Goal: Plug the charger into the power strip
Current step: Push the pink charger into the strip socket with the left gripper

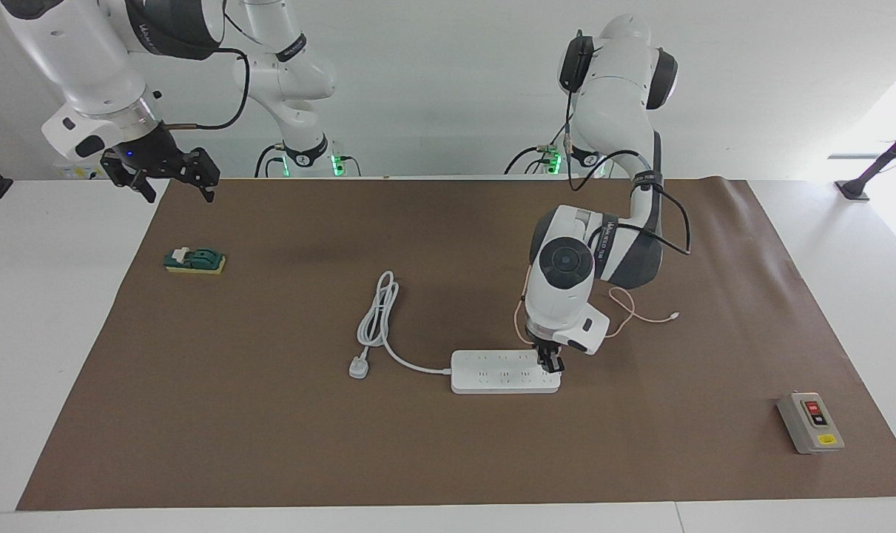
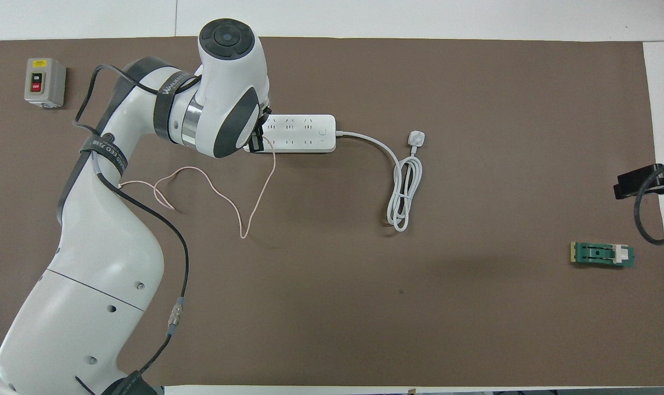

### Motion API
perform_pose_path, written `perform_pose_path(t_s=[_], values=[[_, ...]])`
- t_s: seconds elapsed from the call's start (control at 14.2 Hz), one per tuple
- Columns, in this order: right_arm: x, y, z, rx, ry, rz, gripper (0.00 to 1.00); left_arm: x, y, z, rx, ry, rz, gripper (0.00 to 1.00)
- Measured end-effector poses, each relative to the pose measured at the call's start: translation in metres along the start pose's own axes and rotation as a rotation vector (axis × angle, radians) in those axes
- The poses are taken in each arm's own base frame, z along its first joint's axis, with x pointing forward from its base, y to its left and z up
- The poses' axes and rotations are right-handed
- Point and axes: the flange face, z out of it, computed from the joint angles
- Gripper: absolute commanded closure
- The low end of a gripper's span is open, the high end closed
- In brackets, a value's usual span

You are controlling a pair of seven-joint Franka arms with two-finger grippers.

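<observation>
White table (image 1: 41,311) under a brown mat (image 1: 270,444), plain white wall (image 1: 433,81), bright daylight at one side.

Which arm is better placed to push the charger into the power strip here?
The left. Its claw is partly closed down on the strip at its left-arm end, the pink cable trailing from it. The right claw waits open over the mat's edge by the right arm's base.

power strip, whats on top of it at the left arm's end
The left gripper is down on that end of the power strip, with the pink cable trailing from it. The charger itself is covered by the fingers.
</observation>
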Motion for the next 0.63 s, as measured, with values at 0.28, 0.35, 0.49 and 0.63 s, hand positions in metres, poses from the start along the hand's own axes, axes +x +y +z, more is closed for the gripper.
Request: perform_pose_path(t_s=[0.28, 0.35, 0.49, 0.63], values=[[0.0, 0.0, 0.0, 0.0, 0.0, 0.0, 0.0, 0.0003, 0.0004, 0.0004, -0.004, 0.005, 0.003, 1.0], [0.0, 0.0, 0.0, 0.0, 0.0, 0.0, 0.0, 0.0002, 0.0004, 0.0004, -0.004, 0.005, 0.005, 1.0], [0.0, 0.0, 0.0, 0.0, 0.0, 0.0, 0.0, 0.0002, 0.0004, 0.0005, -0.004, 0.006, 0.011, 1.0], [0.0, 0.0, 0.0, 0.0, 0.0, 0.0, 0.0, 0.0001, 0.0003, 0.0006, -0.004, 0.007, 0.016, 1.0]])
